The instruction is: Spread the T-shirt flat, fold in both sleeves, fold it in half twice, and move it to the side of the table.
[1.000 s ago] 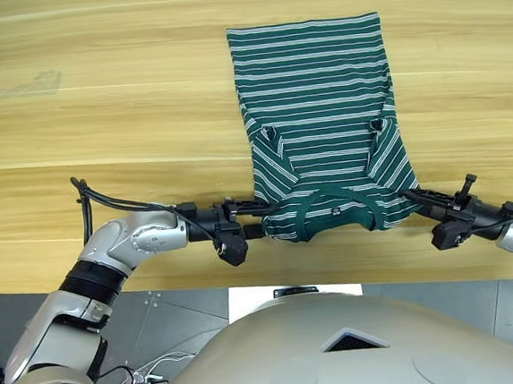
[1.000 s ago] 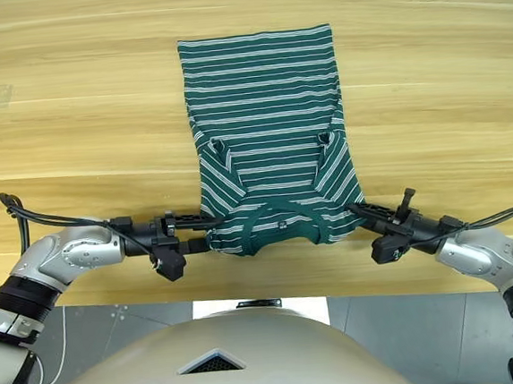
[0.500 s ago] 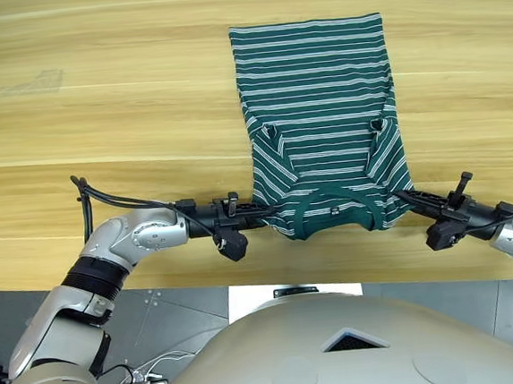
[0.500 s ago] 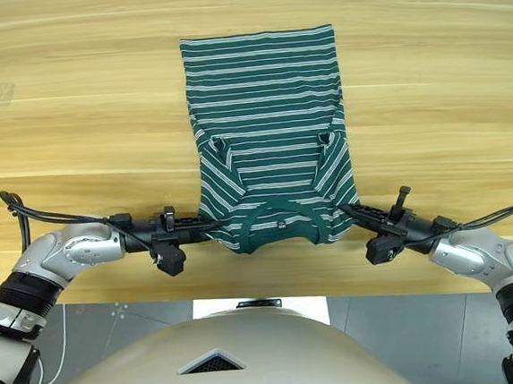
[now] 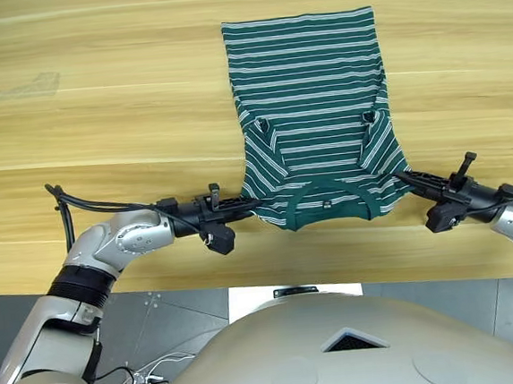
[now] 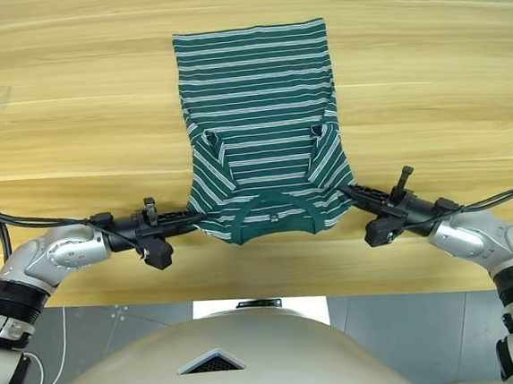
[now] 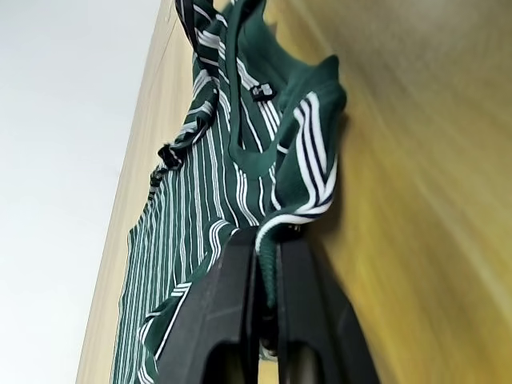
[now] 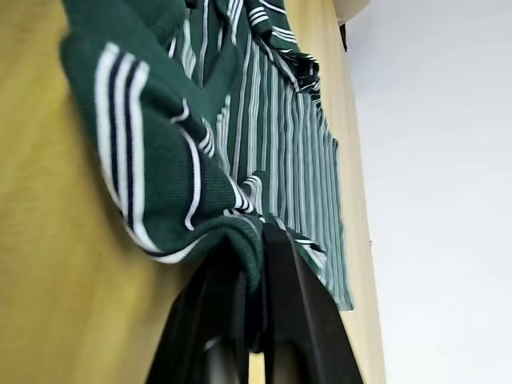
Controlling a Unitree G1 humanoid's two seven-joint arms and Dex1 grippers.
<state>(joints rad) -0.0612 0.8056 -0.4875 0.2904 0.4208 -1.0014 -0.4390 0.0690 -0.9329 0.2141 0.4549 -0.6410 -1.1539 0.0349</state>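
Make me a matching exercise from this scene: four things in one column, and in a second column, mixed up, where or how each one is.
Column one
1. left pincer
2. right pincer
3. collar
4. hem

Column two
A. far edge of the T-shirt, lying on the table
B. shut on the near shirt corner on the robot's left
C. at the near edge, between both pincers
D. shut on the near shirt corner on the robot's right

Pairs: 1-B, 2-D, 3-C, 4-A
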